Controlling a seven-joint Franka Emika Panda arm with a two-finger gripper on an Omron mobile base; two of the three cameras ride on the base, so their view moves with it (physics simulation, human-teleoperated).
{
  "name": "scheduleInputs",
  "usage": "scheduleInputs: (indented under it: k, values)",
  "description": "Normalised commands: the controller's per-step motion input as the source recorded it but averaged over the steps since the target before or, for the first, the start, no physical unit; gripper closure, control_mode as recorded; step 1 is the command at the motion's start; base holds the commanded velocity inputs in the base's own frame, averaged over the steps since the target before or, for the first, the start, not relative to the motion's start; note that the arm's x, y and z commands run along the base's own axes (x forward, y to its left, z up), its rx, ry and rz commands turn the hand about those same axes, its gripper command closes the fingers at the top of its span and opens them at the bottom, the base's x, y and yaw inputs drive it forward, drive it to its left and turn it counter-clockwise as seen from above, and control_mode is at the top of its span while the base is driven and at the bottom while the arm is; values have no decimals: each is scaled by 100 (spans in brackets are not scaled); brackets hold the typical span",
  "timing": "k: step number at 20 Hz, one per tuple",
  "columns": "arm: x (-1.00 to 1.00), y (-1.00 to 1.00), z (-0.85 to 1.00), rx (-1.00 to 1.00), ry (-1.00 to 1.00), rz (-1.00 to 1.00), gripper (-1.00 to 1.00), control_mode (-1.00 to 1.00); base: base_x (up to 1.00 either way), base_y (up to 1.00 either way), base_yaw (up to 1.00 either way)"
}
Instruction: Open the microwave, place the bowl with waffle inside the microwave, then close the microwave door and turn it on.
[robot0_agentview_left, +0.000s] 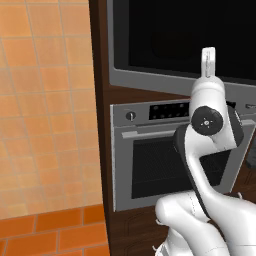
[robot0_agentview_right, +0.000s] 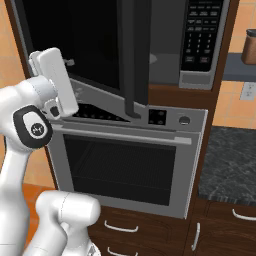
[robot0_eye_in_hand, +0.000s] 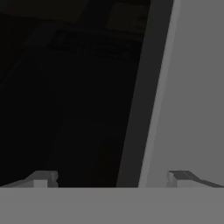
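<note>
Microwave door (robot0_agentview_right: 134, 55) ajar, black glass, grey-edged; microwave (robot0_agentview_right: 200, 45) keypad exposed.

microwave (robot0_agentview_right: 202, 45) sits built in above the oven, grey frame, keypad on the right; its black glass microwave door (robot0_agentview_right: 134, 55) is swung partly open.

One microwave (robot0_agentview_right: 200, 45), upper part of the right base view, with one microwave door (robot0_agentview_right: 132, 55) swung outward and seen edge-on at upper centre. One keypad panel (robot0_agentview_right: 202, 32) at upper right of the same view. One oven (robot0_agentview_right: 125, 155) at centre, bearing one bar handle (robot0_agentview_right: 120, 135), two round knobs (robot0_agentview_right: 184, 120) and one display strip (robot0_agentview_right: 157, 117). Four drawer or cabinet pulls along the bottom edge (robot0_agentview_right: 120, 228). One wall outlet (robot0_agentview_right: 247, 91) at right edge. One brown container (robot0_agentview_right: 249, 46) at upper right. One gripper (robot0_eye_in_hand: 112, 178), two fingertips (robot0_eye_in_hand: 43, 178).
</note>
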Motion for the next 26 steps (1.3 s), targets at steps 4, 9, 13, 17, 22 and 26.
scheduleInputs:
  k: [4, 9, 13, 17, 22, 26]
  values:
    - [38, -22, 1, 8, 0, 23, -100, -100, 0, 0, 0]
    - [44, -13, 6, 7, 1, 18, -100, -100, 0, 0, 0]
    - [32, -5, 7, 5, 3, 13, -100, -100, 0, 0, 0]
    - [30, 0, 7, 2, 5, 8, -100, -100, 0, 0, 0]
    - [35, 0, 2, 0, 6, 5, -100, -100, 0, 0, 0]
    - [28, 0, 0, 0, 6, 5, -100, -100, 0, 0, 0]
